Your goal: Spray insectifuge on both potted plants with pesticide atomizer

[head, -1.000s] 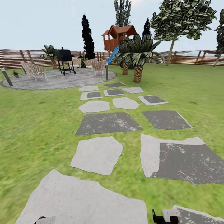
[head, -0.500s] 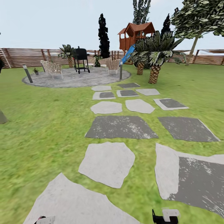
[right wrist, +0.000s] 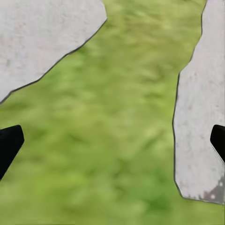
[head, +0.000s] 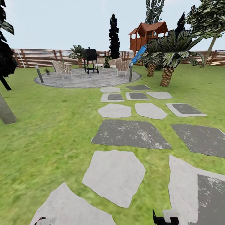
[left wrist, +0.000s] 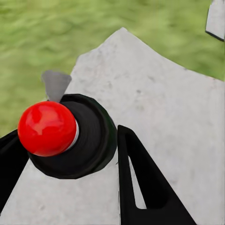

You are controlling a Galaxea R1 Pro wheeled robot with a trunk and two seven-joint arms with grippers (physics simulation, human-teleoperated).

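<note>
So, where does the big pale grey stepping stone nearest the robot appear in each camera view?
Head view: the pale grey stepping stone lies at the bottom left corner.
Left wrist view: it is the slab behind the red ball.
Right wrist view: it is out of view.
Shared landmark: the green grass bordering the stone.

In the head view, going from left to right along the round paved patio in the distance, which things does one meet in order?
Grey bollard lamp → small potted plant → woven chair → black grill → second bollard lamp, standing at the patio right edge.
</note>
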